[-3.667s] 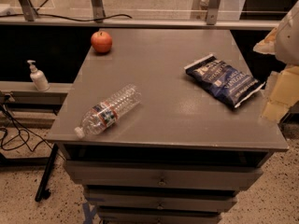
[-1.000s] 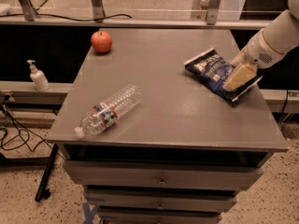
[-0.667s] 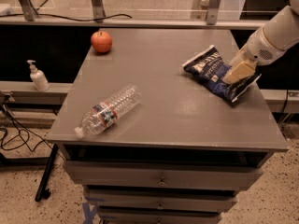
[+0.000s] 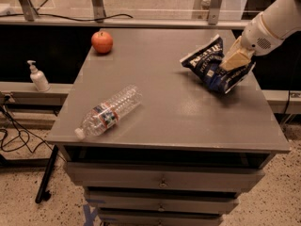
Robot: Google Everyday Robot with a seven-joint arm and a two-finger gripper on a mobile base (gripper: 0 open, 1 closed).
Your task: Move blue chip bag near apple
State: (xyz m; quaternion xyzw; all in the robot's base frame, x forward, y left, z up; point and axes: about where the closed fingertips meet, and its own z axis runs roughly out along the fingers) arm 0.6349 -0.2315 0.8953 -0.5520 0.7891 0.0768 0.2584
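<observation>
Bag [image 4: 209,64] tipped up since prior frame, left end raised, at 2 o'clock on table [image 4: 169,112] | gripper [image 4: 234,59] on its right end, fingers clamped on foil | apple [image 4: 102,41] at 11 o'clock, well apart | risk judged: thin foil pinch may slip mid-carry | bottle [image 4: 110,111] at 8 o'clock, off route

One camera (the only view) looks steeply down from the front at the whole counter [image 4: 178,117], fairly near, facing its far edge, the pincer [image 4: 234,59] at upper right pinching the blue chip bag [image 4: 205,61].
</observation>
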